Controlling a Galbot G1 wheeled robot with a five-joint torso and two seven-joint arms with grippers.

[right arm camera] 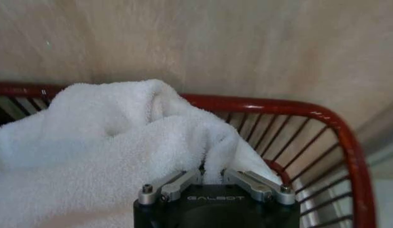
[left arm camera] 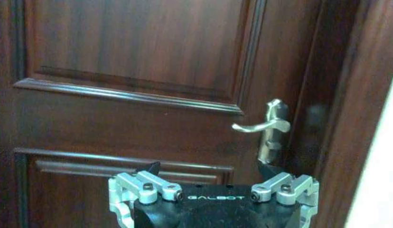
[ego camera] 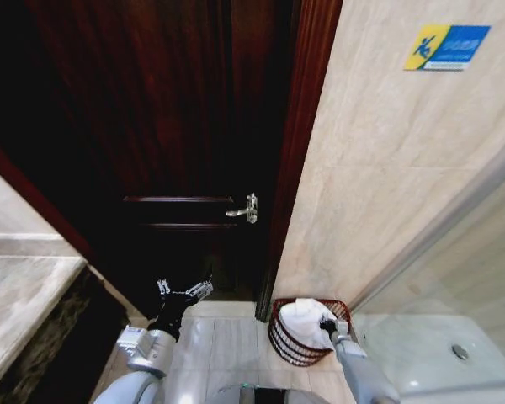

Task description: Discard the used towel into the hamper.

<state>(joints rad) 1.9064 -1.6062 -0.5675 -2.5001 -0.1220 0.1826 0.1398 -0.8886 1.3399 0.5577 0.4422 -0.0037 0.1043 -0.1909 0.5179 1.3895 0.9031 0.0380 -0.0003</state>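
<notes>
White towel (ego camera: 305, 321) sits bunched in the hamper (ego camera: 284, 340), a red wire basket on the tiled floor at the foot of the beige wall, just right of the dark wooden door (ego camera: 151, 143). Head view: right gripper (ego camera: 326, 324) is at the hamper's rim, against the towel's right side. Left gripper (ego camera: 185, 289) is raised in front of the door, below the silver door handle (ego camera: 244, 209), fingers spread wide, nothing in them. Grey stone counter (ego camera: 21, 303) at far left, glass shower screen (ego camera: 454, 278) at right.

Left wrist view: left gripper (left arm camera: 209, 167) faces the door panels, jaws wide apart and empty; door handle (left arm camera: 267, 126) is up and off to one side, not touched.

Right wrist view: right gripper (right arm camera: 210, 176) has its fingers pinched narrow on a fold of the towel (right arm camera: 107, 142). Towel bulk lies inside the hamper (right arm camera: 323, 116), mounded above the red rim, wall tile right behind.
</notes>
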